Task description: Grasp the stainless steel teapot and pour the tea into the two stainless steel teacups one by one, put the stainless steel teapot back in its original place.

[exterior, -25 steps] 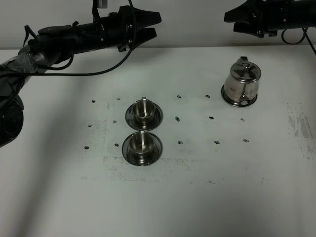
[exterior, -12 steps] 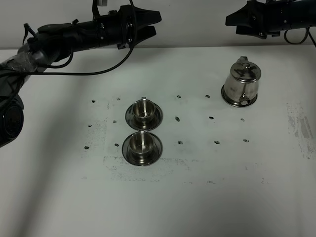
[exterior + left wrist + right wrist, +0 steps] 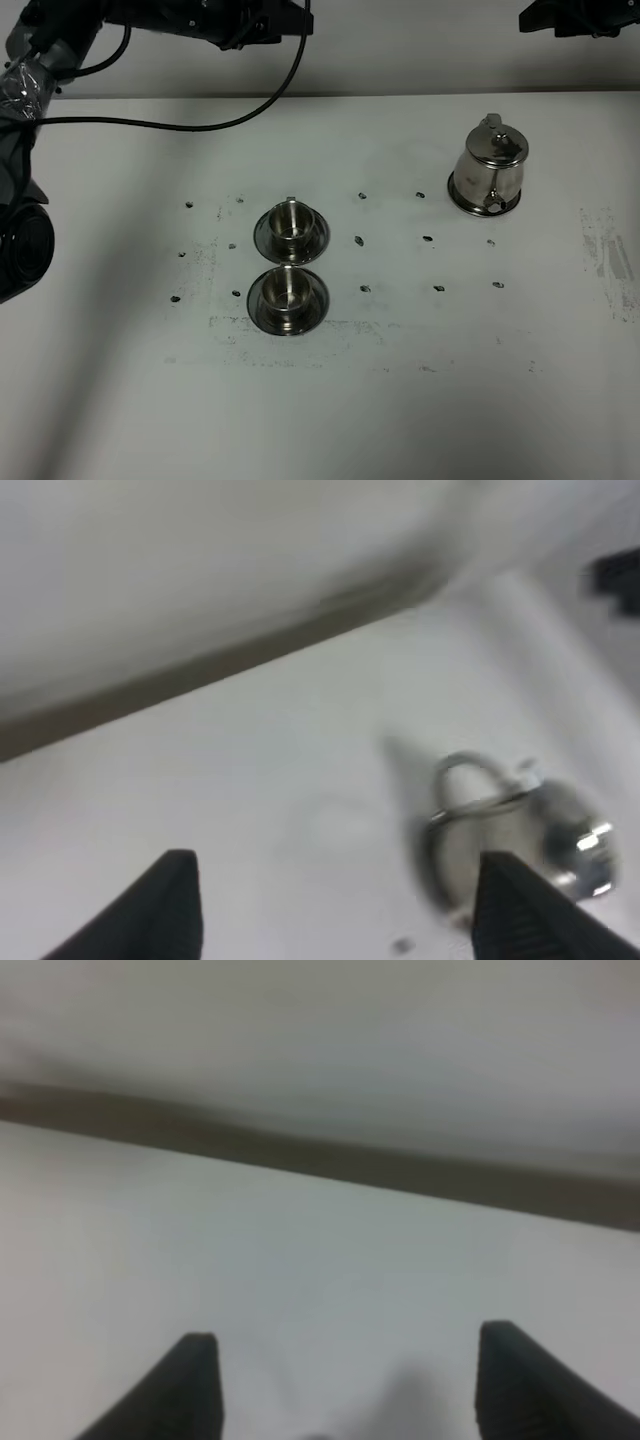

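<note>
The stainless steel teapot (image 3: 490,168) stands upright at the back right on the steel coaster disc (image 3: 456,197), of which only the rim shows under its base. The two stainless steel teacups stand on their saucers near the middle, one farther back (image 3: 290,226) and one nearer the front (image 3: 288,293). My left gripper (image 3: 290,20) is high at the back left, open and empty. In the left wrist view (image 3: 340,910) the blurred teapot (image 3: 515,830) lies beyond its fingers. My right gripper (image 3: 538,17) is high at the back right, behind the teapot, open and empty (image 3: 350,1380).
The white table (image 3: 420,380) bears small dark marks and scuffs around the cups. A black cable (image 3: 200,125) hangs from the left arm over the back left of the table. The wall runs along the table's far edge.
Both arms have risen and drawn back toward the top of the view, the right one also moving right. The teapot and cups have not moved.
</note>
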### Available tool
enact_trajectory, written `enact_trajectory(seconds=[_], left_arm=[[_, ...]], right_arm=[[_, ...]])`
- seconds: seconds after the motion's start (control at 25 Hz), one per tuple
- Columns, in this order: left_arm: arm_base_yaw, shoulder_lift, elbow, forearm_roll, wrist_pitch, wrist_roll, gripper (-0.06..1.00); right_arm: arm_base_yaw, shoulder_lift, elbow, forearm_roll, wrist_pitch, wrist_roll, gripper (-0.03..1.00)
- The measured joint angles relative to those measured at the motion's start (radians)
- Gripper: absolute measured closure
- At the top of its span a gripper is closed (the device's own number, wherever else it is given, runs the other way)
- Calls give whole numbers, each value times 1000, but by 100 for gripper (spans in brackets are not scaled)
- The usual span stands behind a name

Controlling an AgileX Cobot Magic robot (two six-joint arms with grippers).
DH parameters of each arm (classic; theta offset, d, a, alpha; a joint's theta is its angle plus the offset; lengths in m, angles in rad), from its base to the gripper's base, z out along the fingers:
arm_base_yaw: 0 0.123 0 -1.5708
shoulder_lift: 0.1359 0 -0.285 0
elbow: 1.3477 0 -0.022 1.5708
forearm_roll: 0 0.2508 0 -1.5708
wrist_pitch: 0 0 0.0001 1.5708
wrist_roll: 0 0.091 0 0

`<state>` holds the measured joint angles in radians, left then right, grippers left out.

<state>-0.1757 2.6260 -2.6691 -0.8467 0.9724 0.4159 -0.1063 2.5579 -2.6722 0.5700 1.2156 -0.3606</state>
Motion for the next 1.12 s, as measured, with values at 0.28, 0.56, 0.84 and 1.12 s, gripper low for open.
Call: enact_trajectory(seconds=[0.28,0.56,0.84,1.12], left_arm=[[-16,-120,26,242,79,-78,43],[-30,-411,262,456,95,-57,43],[-78,-641,495,657,119,-25,43],[-111,-889,760,757,26,-37,43]], right_arm=[[0,-200,110,-225,4,20,41],[0,-462,318,-278,-7,43,44],[0,-811,790,-288,-210,-2,45],[0,-1085,1108,-294,-370,-22,45]])
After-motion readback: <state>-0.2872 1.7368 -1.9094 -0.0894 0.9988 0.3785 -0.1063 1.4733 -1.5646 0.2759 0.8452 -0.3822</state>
